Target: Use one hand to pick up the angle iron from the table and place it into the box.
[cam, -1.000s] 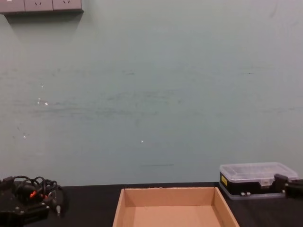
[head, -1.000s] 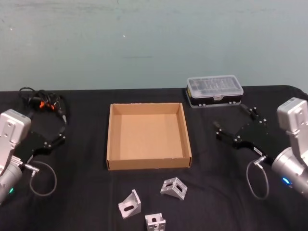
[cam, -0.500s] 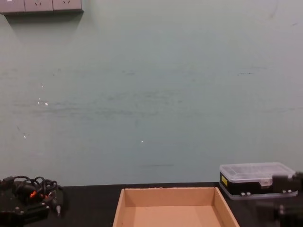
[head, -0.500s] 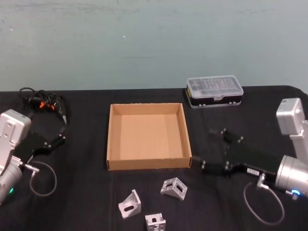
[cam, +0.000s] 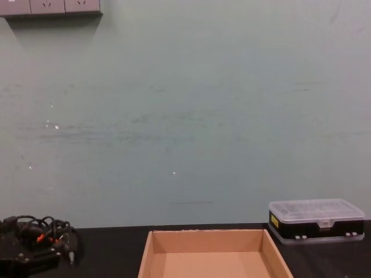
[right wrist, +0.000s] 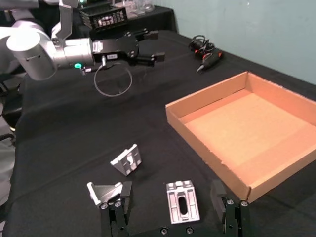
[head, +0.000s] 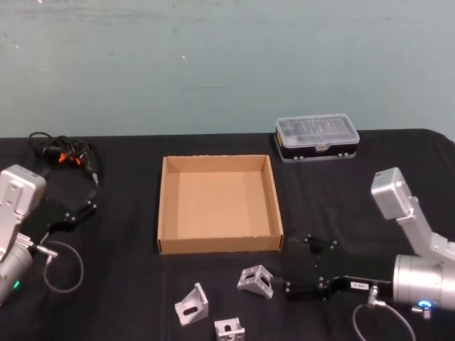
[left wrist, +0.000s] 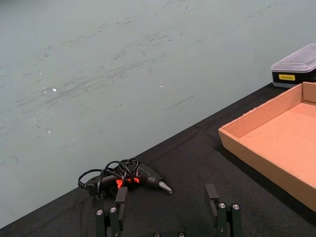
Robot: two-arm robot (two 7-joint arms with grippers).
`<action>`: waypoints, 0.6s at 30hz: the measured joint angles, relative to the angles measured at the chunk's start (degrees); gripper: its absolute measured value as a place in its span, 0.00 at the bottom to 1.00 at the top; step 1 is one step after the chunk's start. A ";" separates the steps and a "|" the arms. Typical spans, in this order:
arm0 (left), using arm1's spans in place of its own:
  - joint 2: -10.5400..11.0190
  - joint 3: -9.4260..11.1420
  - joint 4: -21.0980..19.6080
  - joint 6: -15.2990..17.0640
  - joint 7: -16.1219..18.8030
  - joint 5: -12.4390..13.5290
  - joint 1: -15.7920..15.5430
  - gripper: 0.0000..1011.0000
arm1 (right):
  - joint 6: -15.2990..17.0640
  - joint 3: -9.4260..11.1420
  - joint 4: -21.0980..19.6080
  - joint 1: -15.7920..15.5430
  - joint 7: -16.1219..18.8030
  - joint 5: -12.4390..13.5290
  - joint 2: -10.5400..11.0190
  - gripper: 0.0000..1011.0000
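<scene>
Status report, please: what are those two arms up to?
Right end effector open, low, facing angle iron, not gripping. Left end effector open, parked left. Box empty. Two more irons nearby.

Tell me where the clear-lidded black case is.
Head view: the small black case with a clear plastic lid sits far back on the robot's right, just beyond the far right corner of the shallow tan cardboard box.
</scene>
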 joint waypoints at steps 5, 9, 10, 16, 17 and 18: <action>0.00 0.00 0.00 0.00 0.00 0.00 0.00 0.99 | -0.22 -1.95 1.40 1.22 0.49 -1.40 -0.68 0.99; 0.00 0.00 0.00 0.00 0.00 0.00 0.00 0.99 | -0.87 -2.82 2.04 1.77 0.54 -2.46 -1.09 0.99; 0.00 0.00 0.00 0.00 0.00 0.00 0.00 0.99 | -1.44 -3.13 2.30 1.97 0.50 -3.11 -1.34 0.99; 0.00 0.00 0.00 0.00 0.00 0.00 0.00 0.99 | -3.59 -4.00 2.62 2.43 -0.22 -5.73 -2.25 0.99; 0.00 0.00 0.00 0.00 0.00 0.00 0.00 0.99 | -3.73 -4.12 2.66 2.50 -0.27 -6.03 -2.39 0.99; 0.00 0.00 0.00 0.00 0.00 0.00 0.00 0.99 | -3.83 -4.22 2.72 2.57 -0.31 -6.25 -2.54 0.99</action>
